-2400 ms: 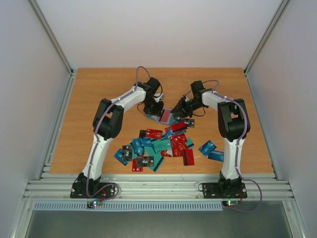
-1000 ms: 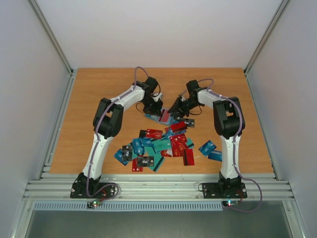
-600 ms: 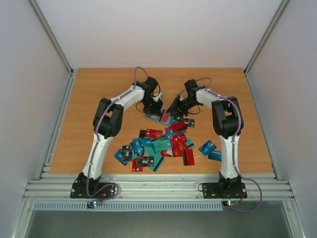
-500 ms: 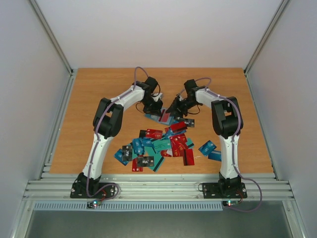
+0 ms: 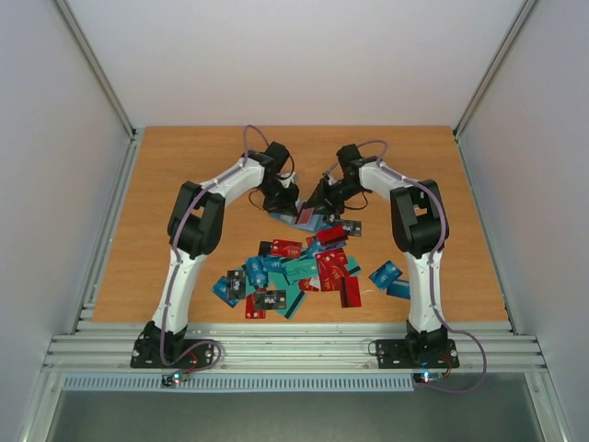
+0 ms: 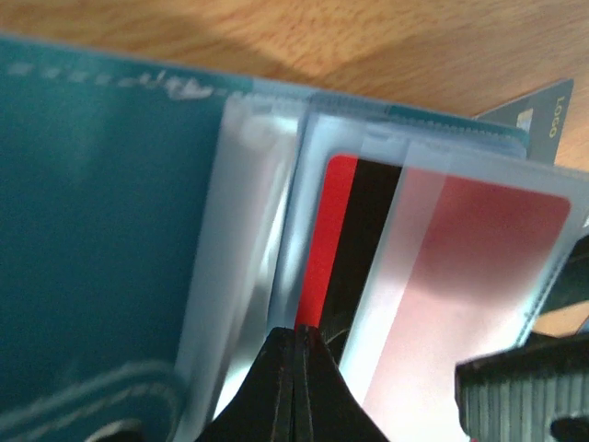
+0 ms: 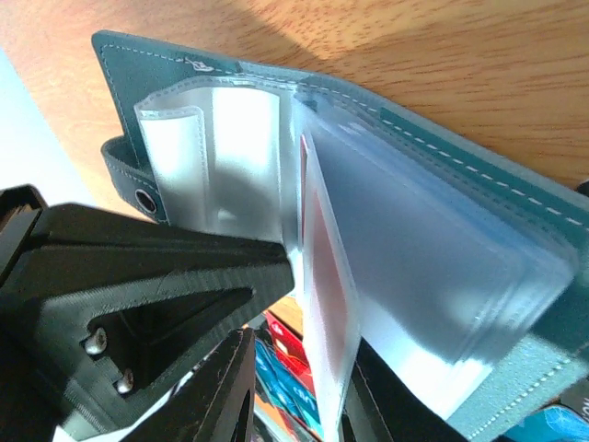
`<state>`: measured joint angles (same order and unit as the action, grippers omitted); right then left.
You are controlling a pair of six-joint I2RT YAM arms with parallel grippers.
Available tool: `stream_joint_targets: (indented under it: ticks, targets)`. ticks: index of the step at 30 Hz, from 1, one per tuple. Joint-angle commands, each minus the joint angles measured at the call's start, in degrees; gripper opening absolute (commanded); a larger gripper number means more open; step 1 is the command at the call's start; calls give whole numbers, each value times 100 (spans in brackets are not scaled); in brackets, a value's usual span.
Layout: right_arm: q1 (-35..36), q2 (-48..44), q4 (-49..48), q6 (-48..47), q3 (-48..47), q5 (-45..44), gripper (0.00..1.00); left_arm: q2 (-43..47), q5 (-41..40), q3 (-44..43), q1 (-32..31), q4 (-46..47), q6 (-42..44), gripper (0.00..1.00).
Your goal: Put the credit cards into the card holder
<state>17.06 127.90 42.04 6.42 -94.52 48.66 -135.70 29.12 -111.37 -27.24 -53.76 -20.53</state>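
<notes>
**A:** The card holder [image 5: 306,219] lies open on the table [image 5: 184,175], past the middle, with both arms bent in over it. The loose credit cards [image 5: 294,272] sit in a heap just nearer the bases.

**B:** Left gripper [image 6: 294,368]: fingers pressed tight together at the edge of the clear sleeves [image 6: 248,230]. Is anything pinched? Can't tell.

**A:** Right gripper [image 7: 293,391]: fingers a narrow gap apart, straddling the sleeve that has a red card [image 7: 324,272] inside it.
</notes>
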Motion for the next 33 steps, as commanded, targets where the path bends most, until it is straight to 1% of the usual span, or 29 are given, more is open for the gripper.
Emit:
stream_joint_targets:
  ticks: [1,4,11,19,25,30,32,33]
  targets:
    - [89,132,88,-29,-214,23,25,690,86,320,136,103,-357,0]
    - [149,203,139,-24,-342,20,25,1005,75,495,236,180,-497,0]
    - [296,407,327,-17,-807,11,25,1680,-226,1015,524,287,-565,0]
    - [486,868,743,-41,-1710,29,26,2295,-327,1805,744,426,-542,0]
    - [618,1349,1074,-48,-2467,68,26,2578,-352,2188,753,451,-448,0]
    - [667,1458,1176,-56,-2739,60,26,2740,-407,2360,756,559,-289,0]
    - [676,1475,1175,-61,-2753,62,26,2691,-569,2350,763,621,-215,2]
    - [690,1497,1175,-61,-2767,64,26,2632,-641,2318,775,641,-188,5]
